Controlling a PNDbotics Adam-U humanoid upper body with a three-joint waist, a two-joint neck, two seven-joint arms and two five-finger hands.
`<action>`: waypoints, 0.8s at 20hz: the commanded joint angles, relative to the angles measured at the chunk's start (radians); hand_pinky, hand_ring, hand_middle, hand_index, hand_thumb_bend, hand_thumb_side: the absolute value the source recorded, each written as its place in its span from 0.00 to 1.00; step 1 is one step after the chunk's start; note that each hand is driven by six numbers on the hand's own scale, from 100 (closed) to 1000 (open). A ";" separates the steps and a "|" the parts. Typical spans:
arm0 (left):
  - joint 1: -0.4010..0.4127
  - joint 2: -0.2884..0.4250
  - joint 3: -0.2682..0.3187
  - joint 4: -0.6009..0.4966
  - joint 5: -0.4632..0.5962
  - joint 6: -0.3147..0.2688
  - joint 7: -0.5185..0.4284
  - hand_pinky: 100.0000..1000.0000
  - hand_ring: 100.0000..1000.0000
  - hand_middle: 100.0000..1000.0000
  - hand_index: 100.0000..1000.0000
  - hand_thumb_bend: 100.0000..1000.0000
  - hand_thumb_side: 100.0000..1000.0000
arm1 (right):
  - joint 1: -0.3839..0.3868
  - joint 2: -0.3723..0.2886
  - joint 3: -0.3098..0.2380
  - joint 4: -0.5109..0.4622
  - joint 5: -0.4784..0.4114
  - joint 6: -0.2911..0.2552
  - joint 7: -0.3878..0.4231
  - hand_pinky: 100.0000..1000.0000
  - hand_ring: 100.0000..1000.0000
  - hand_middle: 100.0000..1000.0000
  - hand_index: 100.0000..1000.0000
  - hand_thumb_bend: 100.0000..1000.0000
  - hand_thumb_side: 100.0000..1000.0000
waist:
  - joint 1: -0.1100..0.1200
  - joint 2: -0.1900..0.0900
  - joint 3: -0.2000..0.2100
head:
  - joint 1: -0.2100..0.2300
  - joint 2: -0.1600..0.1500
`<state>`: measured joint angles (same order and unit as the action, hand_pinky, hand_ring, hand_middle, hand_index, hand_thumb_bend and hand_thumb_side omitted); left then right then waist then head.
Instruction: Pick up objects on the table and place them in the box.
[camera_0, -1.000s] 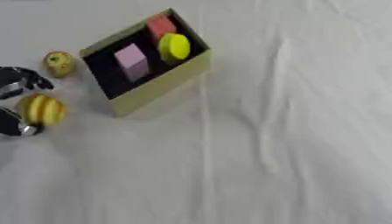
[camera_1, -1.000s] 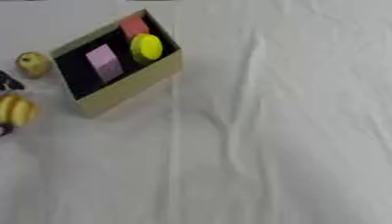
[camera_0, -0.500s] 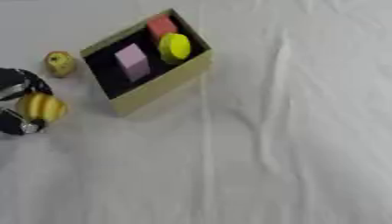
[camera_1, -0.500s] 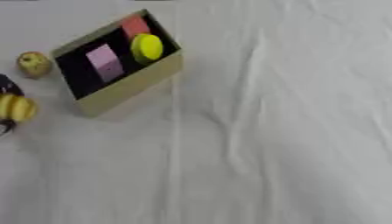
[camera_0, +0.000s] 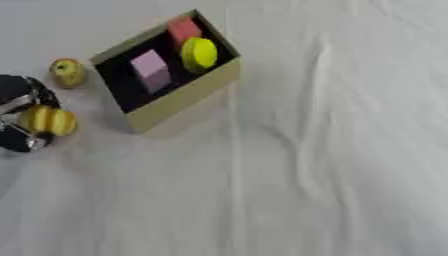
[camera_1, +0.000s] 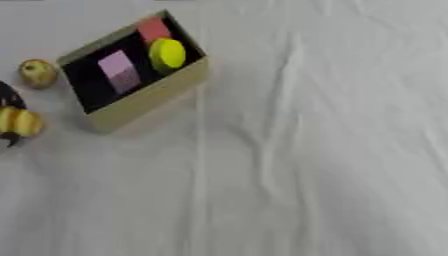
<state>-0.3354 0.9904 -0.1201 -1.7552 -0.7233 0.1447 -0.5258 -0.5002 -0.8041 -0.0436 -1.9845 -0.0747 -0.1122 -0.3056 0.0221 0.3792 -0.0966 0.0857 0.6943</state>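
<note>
Box (camera_0: 179, 97) sat upper left on the surface (camera_0: 332, 165), turned at an angle, tan outer walls, black inside. Three things were in it: red block (camera_0: 184, 29) in the far corner, round yellow piece (camera_0: 199, 53) just beside it, pink block (camera_0: 150, 69) toward the middle. The near end of the box interior was bare black.

Small yellow-green apple-like fruit (camera_0: 68, 72) lay on the surface left of the box, near it but apart.

Left hand (camera_0: 19, 117) showed at the left edge, black with silver parts, fingers curled round a yellow striped round object (camera_0: 49, 121). That object was below the fruit and left of the box's near corner, well clear of the box wall. Could not tell whether it touched the cloth or was lifted off it. In the right eye view only a sliver of the hand showed at the left edge with the yellow object against it.

Right hand was in neither view.

Surface was covered by a white cloth with long creases, one running down from near the box's right corner and another curved one right of centre. Everything right of the box was plain cloth.
</note>
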 joint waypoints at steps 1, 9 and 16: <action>-0.035 0.032 0.036 -0.080 0.007 0.008 -0.007 0.61 0.57 0.54 0.66 0.14 0.00 | -0.003 -0.021 -0.018 -0.015 -0.008 0.000 -0.004 0.85 0.77 0.69 0.80 0.00 0.51 | 0.001 -0.021 0.002 | -0.004 0.003; -0.191 0.010 0.021 -0.184 0.065 0.002 -0.033 0.59 0.55 0.52 0.65 0.13 0.00 | 0.000 -0.024 -0.016 -0.015 -0.011 0.001 -0.001 0.85 0.77 0.69 0.80 0.00 0.50 | 0.008 -0.034 -0.001 | -0.010 0.010; -0.359 -0.085 -0.054 -0.067 0.116 -0.017 -0.041 0.59 0.54 0.51 0.65 0.12 0.00 | -0.004 -0.020 -0.009 -0.015 -0.015 0.004 0.007 0.85 0.77 0.69 0.80 0.00 0.50 | 0.008 -0.044 -0.007 | -0.007 0.014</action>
<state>-0.6761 0.9007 -0.1698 -1.8393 -0.6157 0.1338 -0.5666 -0.4932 -0.8041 -0.0429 -1.9845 -0.0820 -0.1082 -0.3021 0.0319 0.3603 -0.1041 0.0774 0.7037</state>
